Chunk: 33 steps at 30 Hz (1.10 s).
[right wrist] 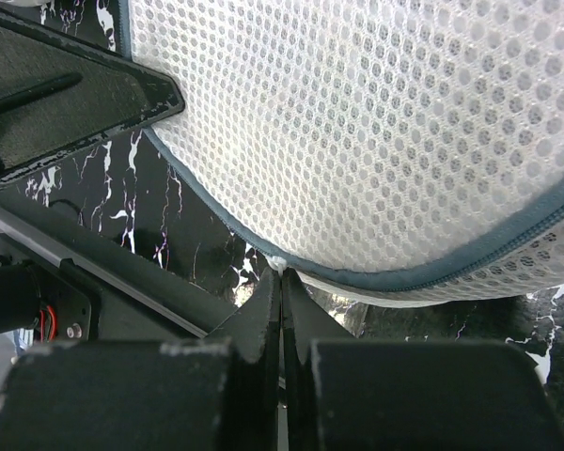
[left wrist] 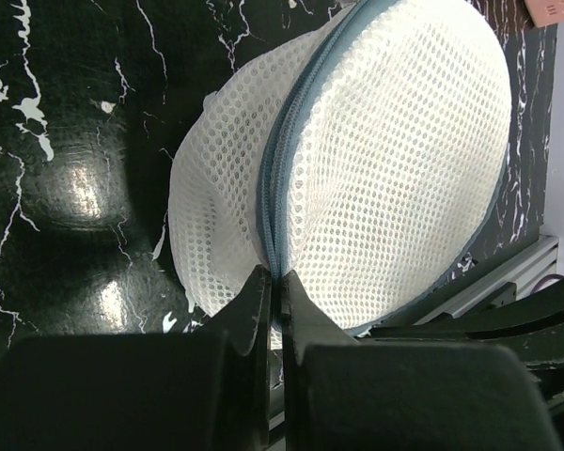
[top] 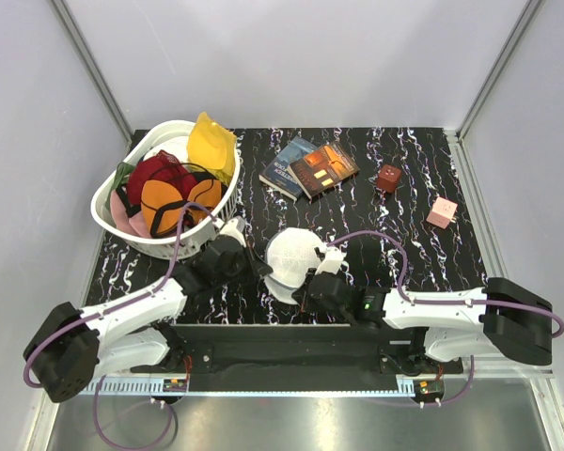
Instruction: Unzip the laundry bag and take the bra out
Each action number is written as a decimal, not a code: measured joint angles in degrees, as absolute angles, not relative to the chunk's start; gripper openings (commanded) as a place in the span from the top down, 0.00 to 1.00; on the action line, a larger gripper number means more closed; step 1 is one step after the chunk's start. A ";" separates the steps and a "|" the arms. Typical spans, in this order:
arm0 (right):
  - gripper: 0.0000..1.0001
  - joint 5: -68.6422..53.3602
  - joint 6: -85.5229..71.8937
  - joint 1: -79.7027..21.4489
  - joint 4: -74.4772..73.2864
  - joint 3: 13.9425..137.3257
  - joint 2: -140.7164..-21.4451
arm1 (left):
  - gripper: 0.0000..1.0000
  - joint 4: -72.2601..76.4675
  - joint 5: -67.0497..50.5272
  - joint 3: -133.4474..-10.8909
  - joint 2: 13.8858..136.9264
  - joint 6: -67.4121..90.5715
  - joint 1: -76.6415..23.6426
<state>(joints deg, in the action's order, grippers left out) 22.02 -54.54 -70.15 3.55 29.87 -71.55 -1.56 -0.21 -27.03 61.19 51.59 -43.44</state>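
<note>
so the laundry bag (top: pixel 291 258) sits mid-table by the near edge with both jaws pinched tight on it, left gripper (left wrist: pixel 275 278) at the zipper (left wrist: pixel 284 160), right gripper (right wrist: pixel 282 278) on the rim seam, so I'd hold the right firm and drag the left along the zip's curve, can't see the bra yet

My left claw (left wrist: pixel 274 279) reaches out toward 2 o'clock, its two fingers pressed together. My right claw (right wrist: pixel 282 279) reaches toward 9 o'clock, also squeezed tight. Both arms stretch low.
</note>
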 measured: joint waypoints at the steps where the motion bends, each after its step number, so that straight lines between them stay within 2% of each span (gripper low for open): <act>1: 1.00 22.02 -54.54 -70.15 3.55 29.87 -71.50 | 1.00 -1.65 -0.21 -27.03 61.23 51.42 -43.42; 7: 1.00 22.02 -54.52 -70.15 3.44 29.87 -71.46 | 1.00 -2.11 -0.34 -28.23 62.96 50.00 -43.42; 9: 1.00 22.02 -54.50 -70.15 3.31 29.87 -71.57 | 0.94 -2.33 -0.56 -29.50 64.40 49.17 -43.40; 10: 1.00 22.00 -54.50 -70.15 3.29 29.89 -71.75 | 0.89 -2.70 -0.67 -30.33 65.23 48.77 -43.38; 12: 1.00 21.98 -54.46 -70.15 3.20 30.11 -72.42 | 0.71 -3.18 -0.89 -32.05 66.94 47.77 -43.35; 14: 1.00 21.87 -54.39 -70.15 3.11 30.52 -73.30 | 0.57 -3.36 -1.02 -33.39 68.27 46.81 -43.31; 15: 1.00 21.78 -54.28 -70.15 3.11 30.81 -73.84 | 0.45 -3.33 -1.08 -33.98 68.88 46.46 -43.20; 18: 1.00 21.37 -53.98 -70.15 3.11 31.90 -75.40 | 0.35 -3.33 -1.21 -34.79 69.54 45.58 -42.89; 33: 1.00 19.44 -50.78 -70.15 3.77 40.36 -84.53 | 0.40 -3.09 -1.30 -27.55 62.59 49.39 -45.10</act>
<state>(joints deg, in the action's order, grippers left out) 19.44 -50.78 -70.15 3.77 40.36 -84.53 -3.09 -1.30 -27.55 62.59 49.39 -45.10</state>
